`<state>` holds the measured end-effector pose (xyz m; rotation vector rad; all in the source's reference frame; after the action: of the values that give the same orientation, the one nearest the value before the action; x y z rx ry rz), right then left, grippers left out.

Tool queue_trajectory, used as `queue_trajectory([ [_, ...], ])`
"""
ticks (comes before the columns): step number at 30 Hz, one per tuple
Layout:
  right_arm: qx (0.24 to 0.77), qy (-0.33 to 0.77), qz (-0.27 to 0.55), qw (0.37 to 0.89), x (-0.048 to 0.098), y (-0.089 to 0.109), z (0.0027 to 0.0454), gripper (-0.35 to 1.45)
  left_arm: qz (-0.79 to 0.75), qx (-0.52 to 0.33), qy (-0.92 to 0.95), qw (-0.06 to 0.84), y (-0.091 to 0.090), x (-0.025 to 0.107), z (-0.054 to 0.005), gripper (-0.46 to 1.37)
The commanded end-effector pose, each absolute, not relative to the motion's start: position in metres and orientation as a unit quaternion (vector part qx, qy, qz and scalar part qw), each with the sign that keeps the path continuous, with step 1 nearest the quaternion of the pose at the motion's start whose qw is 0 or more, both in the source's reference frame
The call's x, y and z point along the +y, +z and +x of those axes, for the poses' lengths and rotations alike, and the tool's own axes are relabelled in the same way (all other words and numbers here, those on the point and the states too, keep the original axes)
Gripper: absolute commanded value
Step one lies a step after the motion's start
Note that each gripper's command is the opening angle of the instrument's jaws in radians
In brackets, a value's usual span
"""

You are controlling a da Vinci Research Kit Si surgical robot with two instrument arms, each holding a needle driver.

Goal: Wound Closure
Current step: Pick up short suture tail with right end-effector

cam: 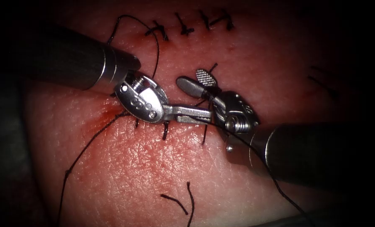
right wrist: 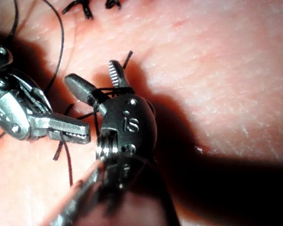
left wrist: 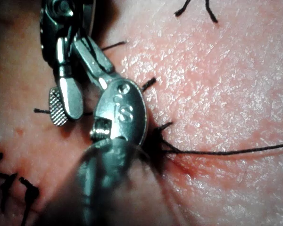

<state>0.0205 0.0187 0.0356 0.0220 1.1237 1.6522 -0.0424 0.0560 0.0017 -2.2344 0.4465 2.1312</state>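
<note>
Loose cut ends of thread (cam: 183,201) lie near the tissue's (cam: 132,168) front edge. Mid-tissue, along the cut (cam: 111,111), the left claw (cam: 195,114) is closed on the thread (cam: 86,145), reaching level toward the right claw (cam: 198,80), which gapes wide, thread looped round it. The thread looks limp and slippery, best gripped close to the stitch. Beyond, finished stitches (cam: 187,27) line the far edge.

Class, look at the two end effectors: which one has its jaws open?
The right arm's end effector: its jaws stand apart, thread wound around them. The left end effector is shut on thread.
</note>
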Motion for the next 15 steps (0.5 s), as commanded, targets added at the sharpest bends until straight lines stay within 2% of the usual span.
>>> queue_trajectory([
  [1, 0.474, 0.695, 0.010, 0.541, 0.0187, 0.0355, 0.0205, 1.05, -0.716, 0.141, 0.683, 0.011, 0.0017, 0.0560, -0.0425, -0.35],
  [15, 0.478, 0.691, 0.016, 0.542, 0.0179, 0.0342, 0.0206, 0.96, -0.719, 0.140, 0.681, 0.010, 0.0012, 0.0560, -0.0428, -0.35],
])
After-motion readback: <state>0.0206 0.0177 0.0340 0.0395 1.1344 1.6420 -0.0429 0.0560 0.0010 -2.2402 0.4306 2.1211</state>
